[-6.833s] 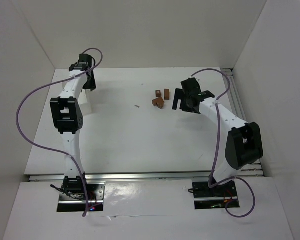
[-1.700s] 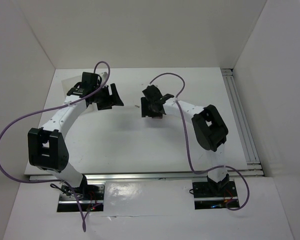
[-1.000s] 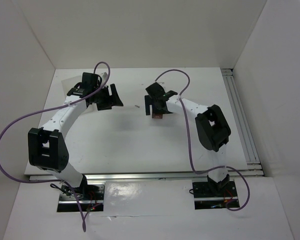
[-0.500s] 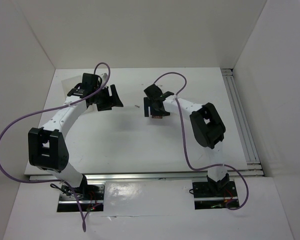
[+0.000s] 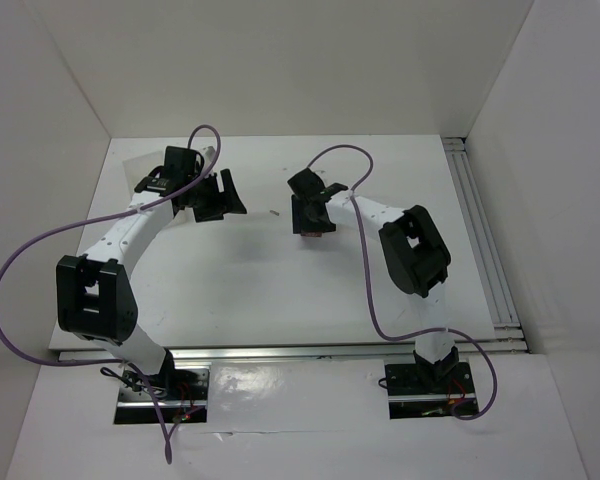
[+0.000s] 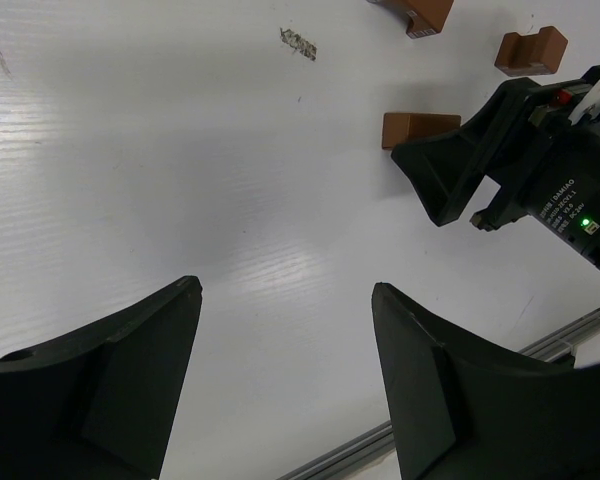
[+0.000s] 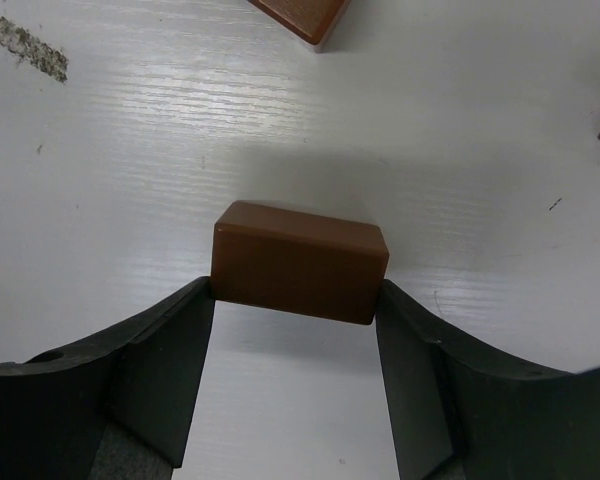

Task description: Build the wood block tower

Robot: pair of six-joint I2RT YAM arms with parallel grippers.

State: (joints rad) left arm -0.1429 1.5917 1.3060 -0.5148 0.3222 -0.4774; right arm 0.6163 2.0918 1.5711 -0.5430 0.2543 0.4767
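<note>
One brick [image 7: 300,262] (reddish-brown, smooth, softly rounded at the edges) lies flat on the white desk [image 7: 130,150]. Its long side runs across the right wrist view, and its two short ends touch the fingers of the right gripper [image 7: 295,292]. Beyond it, well apart from it and from each other, lie two more of the same colour. One is a small notched block [image 6: 531,50]. The third block [image 6: 418,12] is cut off by the frame edge, so its full shape cannot be told. Each sits singly on the desk.

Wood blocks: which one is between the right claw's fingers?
The reddish-brown rectangular wooden brick lying flat with the right claw against both its ends; the other two wooden blocks lie apart, untouched.
</note>
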